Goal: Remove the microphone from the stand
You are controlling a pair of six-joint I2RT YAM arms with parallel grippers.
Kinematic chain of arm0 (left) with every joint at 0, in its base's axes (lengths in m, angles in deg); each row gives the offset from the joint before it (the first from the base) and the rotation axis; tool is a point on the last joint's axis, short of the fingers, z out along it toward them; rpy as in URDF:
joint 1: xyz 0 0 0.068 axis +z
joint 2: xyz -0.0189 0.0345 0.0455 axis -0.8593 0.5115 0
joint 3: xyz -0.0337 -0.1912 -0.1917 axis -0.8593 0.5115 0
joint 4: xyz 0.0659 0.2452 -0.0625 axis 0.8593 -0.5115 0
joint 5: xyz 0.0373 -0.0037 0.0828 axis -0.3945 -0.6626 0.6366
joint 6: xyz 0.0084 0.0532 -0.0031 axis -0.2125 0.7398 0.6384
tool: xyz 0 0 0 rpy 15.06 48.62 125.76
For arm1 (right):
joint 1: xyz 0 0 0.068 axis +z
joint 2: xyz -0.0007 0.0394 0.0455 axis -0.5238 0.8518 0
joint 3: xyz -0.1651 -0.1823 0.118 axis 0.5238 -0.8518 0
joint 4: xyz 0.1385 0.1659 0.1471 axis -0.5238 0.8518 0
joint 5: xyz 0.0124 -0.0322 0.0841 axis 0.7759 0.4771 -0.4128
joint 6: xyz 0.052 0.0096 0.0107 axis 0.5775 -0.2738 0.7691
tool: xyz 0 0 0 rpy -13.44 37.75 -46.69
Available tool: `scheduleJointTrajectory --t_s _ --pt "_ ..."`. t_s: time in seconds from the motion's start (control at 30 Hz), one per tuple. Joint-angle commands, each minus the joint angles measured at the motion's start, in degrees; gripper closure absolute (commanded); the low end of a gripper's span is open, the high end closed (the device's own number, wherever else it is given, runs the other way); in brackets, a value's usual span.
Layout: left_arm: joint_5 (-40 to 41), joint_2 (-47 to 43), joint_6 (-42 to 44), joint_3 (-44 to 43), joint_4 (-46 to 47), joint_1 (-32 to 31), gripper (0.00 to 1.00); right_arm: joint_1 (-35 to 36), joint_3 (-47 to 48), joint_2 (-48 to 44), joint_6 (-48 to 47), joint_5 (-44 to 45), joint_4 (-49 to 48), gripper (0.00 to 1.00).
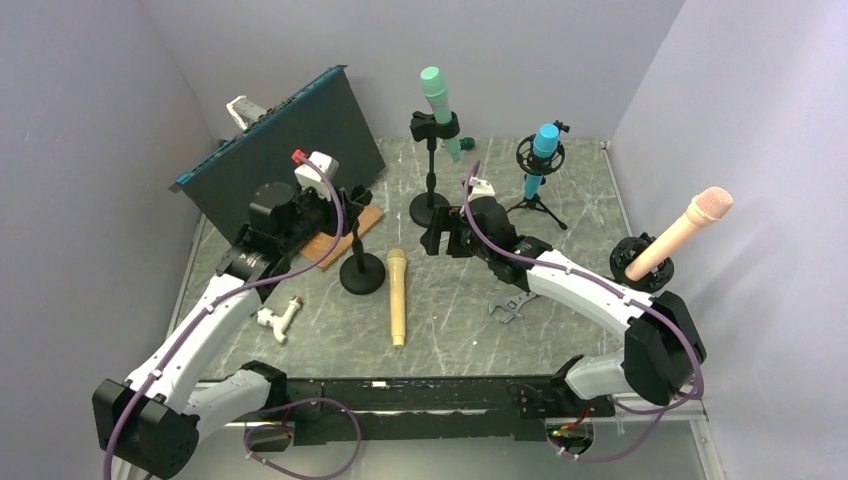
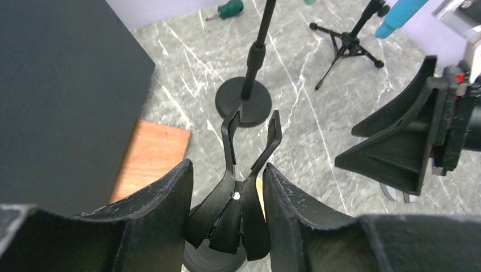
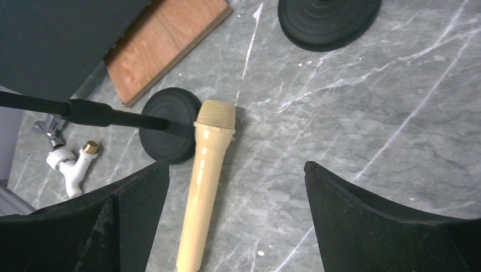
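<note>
A tan microphone [image 1: 397,295] lies flat on the marble table, beside the round base of a short black stand [image 1: 362,272]. It also shows in the right wrist view [image 3: 207,181], its head next to the stand's base [image 3: 170,130]. The stand's forked clip [image 2: 249,147] is empty. My left gripper [image 1: 350,205] sits round the lower part of that clip, its fingers [image 2: 227,164] closed against both sides. My right gripper [image 1: 445,240] is open and empty; in its wrist view [image 3: 235,170] it hovers above the table just right of the tan microphone.
A green microphone [image 1: 437,100] on a tall stand, a blue microphone [image 1: 541,150] on a tripod and a pink microphone [image 1: 690,225] in a holder stand at the back and right. A dark board [image 1: 280,150], wood block [image 1: 340,235], white fitting [image 1: 278,320] and wrench [image 1: 510,305] lie around.
</note>
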Motion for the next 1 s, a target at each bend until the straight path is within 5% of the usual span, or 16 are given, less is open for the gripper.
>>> scheduleJointTrajectory --t_s 0.0,0.33,0.73,0.87,0.97 --pt "0.7 3.0 -4.0 6.7 -12.0 -1.3 0.79 -0.7 1.7 -0.9 -2.9 0.8 2.1 0.1" --pt "3.1 2.4 -5.5 8.0 -12.5 -1.4 0.72 -1.0 3.4 -2.3 -7.0 4.4 3.7 0.07" --pt "3.0 5.1 -8.8 12.5 -8.2 -1.4 0.71 -0.9 12.7 -0.3 -5.6 21.5 14.8 0.0" --pt "2.8 4.7 -9.4 12.8 -8.0 -1.3 0.7 -0.9 7.7 -3.8 -11.2 18.9 8.3 0.0" --pt "2.5 4.1 -9.1 9.5 -10.3 -1.4 0.6 -1.2 7.3 -4.2 -14.4 14.1 7.8 0.0"
